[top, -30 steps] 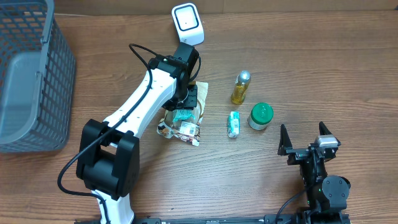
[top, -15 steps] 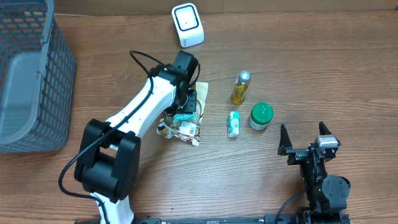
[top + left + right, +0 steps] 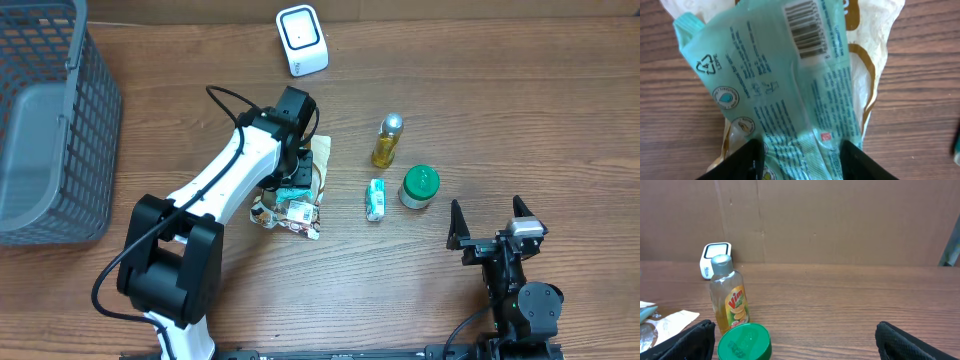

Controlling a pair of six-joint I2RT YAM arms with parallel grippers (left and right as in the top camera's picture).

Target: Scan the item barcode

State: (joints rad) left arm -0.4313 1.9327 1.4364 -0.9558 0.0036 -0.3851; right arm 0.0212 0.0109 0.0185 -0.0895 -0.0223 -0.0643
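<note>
Near the surface's centre, left pincer point(image 3: 801, 157) astride teal packet point(image 3: 780, 85), grip not discernible, barcode point(image 3: 810, 27) facing up, right pincer point(image 3: 796, 332) spread.

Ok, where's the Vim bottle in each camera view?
Overhead: Vim bottle right of centre, just up-left of the green-lidded jar.
Left wrist: not in view.
Right wrist: left side, behind the green-lidded jar.
Shared landmark: the white scanner, top centre overhead, behind the bottle's cap in the right wrist.
</note>
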